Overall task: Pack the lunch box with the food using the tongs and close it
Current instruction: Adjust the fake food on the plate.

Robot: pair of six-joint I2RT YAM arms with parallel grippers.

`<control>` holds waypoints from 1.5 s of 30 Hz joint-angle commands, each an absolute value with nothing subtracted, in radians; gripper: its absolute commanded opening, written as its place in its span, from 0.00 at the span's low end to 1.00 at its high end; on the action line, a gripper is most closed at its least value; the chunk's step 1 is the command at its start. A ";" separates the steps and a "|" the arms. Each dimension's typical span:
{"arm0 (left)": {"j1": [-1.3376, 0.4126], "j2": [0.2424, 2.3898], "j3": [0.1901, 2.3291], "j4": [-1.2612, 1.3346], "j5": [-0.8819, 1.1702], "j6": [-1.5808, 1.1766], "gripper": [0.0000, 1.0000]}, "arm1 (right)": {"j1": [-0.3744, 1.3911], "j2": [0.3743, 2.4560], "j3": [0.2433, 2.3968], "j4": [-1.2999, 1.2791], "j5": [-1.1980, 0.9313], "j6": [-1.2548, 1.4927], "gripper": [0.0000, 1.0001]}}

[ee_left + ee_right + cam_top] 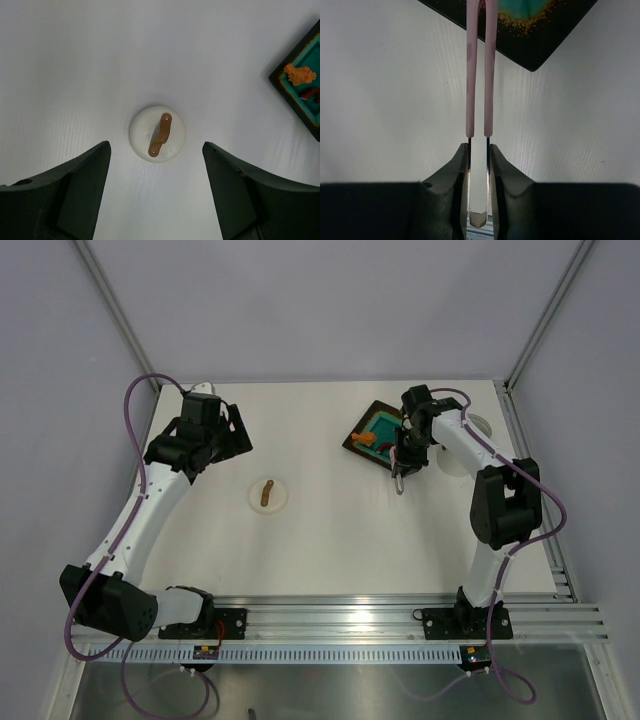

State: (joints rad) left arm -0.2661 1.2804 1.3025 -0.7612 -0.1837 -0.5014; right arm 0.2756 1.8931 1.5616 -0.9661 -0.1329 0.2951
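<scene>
My right gripper [479,147] [403,458] is shut on the pink tongs [479,75] [399,478] near their joined metal end. Their two arms run close together past the black tray's [530,50] edge, tips cut off by the frame. On the tray [358,425] [300,111] lies the food: an orange piece [300,75] [365,440] and a brown-red piece [311,93]. The lunch box [481,426] stands at the far right, partly behind the right arm. Its round white lid [157,133] [268,495] with the brown handle lies flat on the table. My left gripper [156,144] [232,435] hangs open above the lid, holding nothing.
The tray has a teal centre and sits turned like a diamond at the back, right of the middle. A metal frame post [545,315] and the table's right edge run close behind the lunch box. A rail [400,620] with both arm bases lines the near edge.
</scene>
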 commanded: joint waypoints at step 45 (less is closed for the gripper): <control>-0.250 1.253 1.307 -0.742 -0.184 -0.485 0.78 | 0.241 2.017 1.778 -1.022 -0.074 0.236 0.22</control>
State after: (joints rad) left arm -0.2546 1.2579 1.3018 -0.7761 -0.1871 -0.4934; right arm 0.2337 2.1246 1.8305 -1.0290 -0.1108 0.2493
